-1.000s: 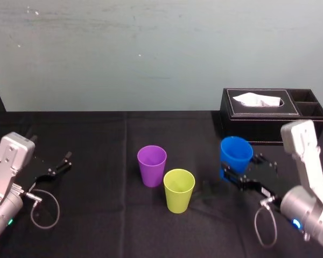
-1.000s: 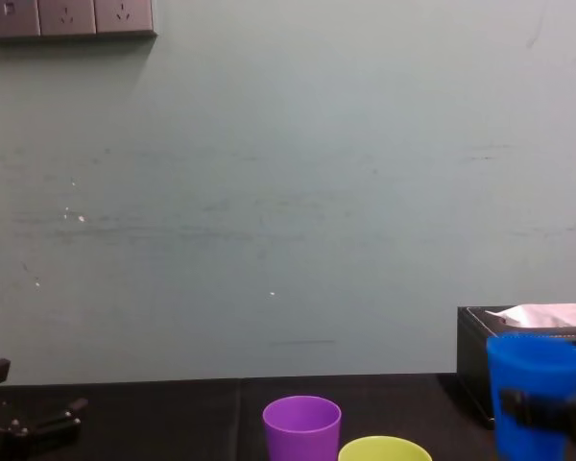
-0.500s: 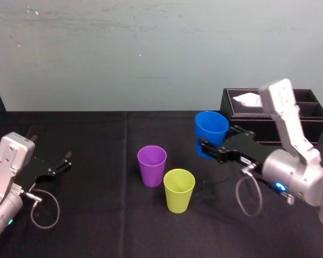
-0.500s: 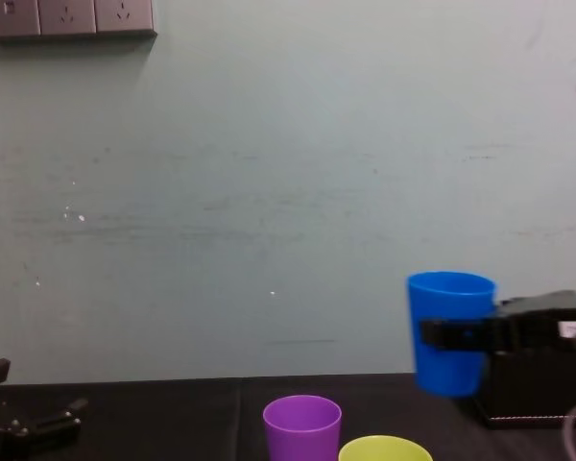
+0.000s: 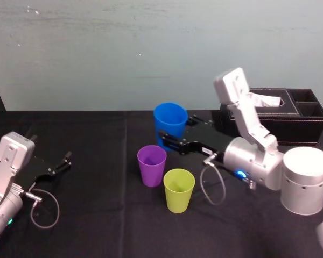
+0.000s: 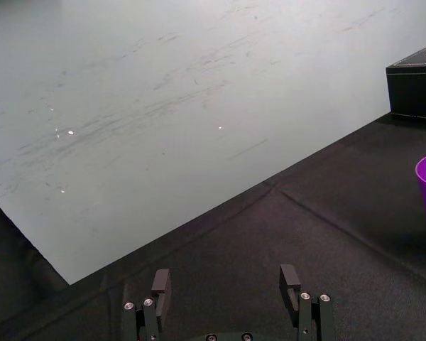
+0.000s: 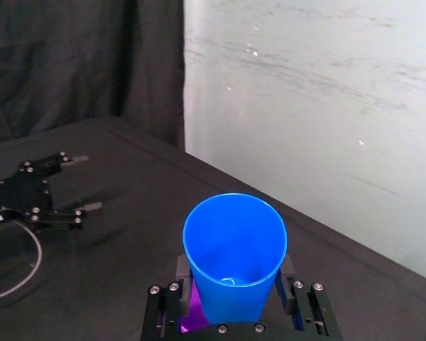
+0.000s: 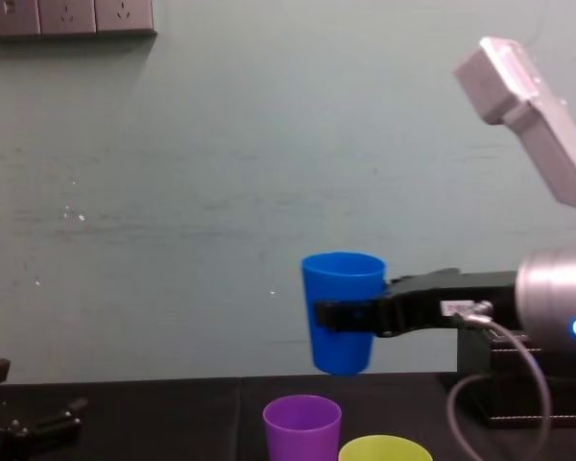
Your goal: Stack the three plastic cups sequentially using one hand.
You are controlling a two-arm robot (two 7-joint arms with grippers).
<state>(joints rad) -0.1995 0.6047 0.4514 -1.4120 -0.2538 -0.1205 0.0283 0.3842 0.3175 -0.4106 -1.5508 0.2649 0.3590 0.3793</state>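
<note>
My right gripper [image 5: 175,132] is shut on the blue cup [image 5: 170,119] and holds it upright in the air, just behind and above the purple cup [image 5: 152,164]. In the chest view the blue cup [image 8: 342,322] hangs a little above and to the right of the purple cup [image 8: 301,426]. The right wrist view shows both fingers [image 7: 184,270] pressed on the blue cup's [image 7: 234,249] sides. The yellow-green cup [image 5: 178,190] stands on the black cloth, in front and to the right of the purple one. My left gripper [image 5: 60,163] rests open at the far left.
A black tissue box [image 5: 269,114] stands at the back right, behind my right arm. A grey cable loop [image 5: 43,209] lies by my left arm. The black table runs back to a pale wall.
My right gripper has lifted the blue cup off the table near the tissue box and carried it left to above the purple cup. The left arm has not moved.
</note>
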